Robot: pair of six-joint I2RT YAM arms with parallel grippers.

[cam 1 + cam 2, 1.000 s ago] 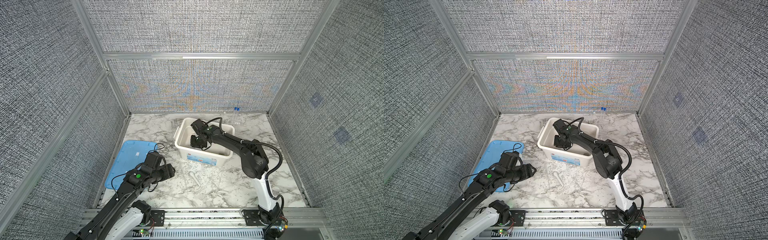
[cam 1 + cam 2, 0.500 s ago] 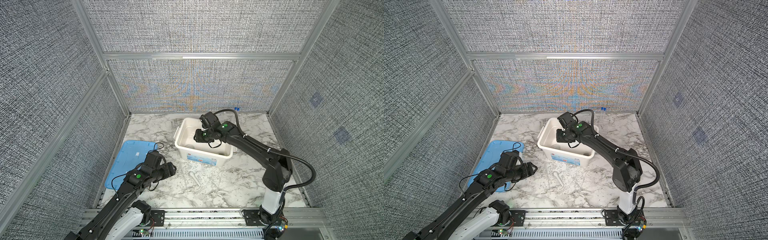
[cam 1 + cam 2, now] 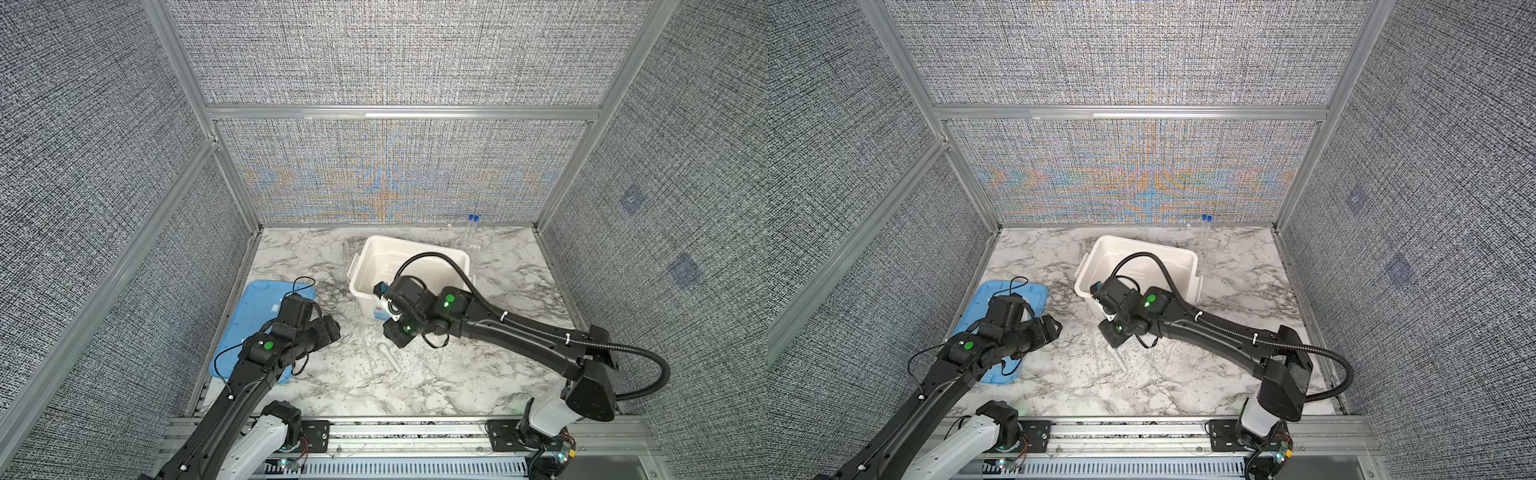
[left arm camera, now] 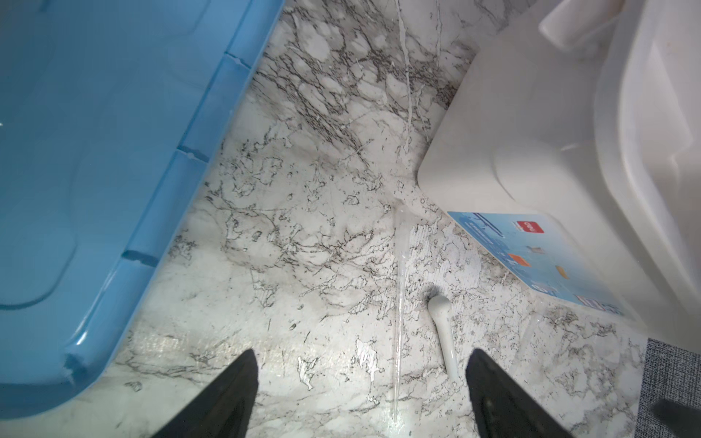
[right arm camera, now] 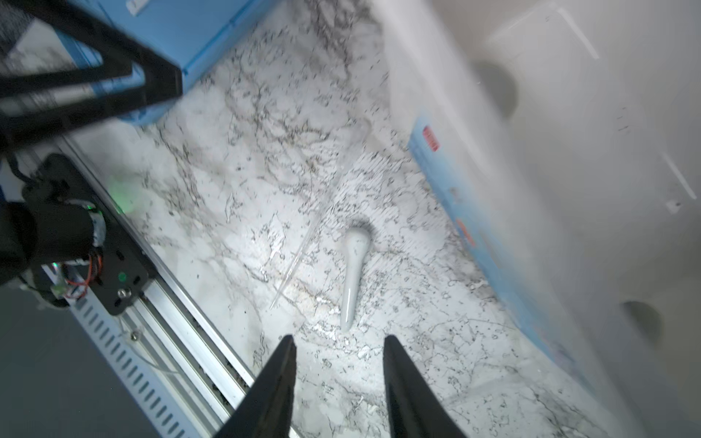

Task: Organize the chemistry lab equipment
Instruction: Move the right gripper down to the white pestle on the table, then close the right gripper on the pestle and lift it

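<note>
Right wrist: right claw [image 5: 338, 339] jaws partly apart, empty, close to pestle [image 5: 354, 277], lying flat on counter [image 5: 227, 159] just near of tub [image 5: 474, 113], clear rod [image 5: 296, 261] beside it. Suggest centring over mid-shaft, jaws across it, clear of rod. Left claw [image 4: 362, 354] wide apart, empty.

Red "deli" logo [image 4: 528, 227] on white tub [image 4: 531, 151] blue label [image 4: 538, 261].
</note>
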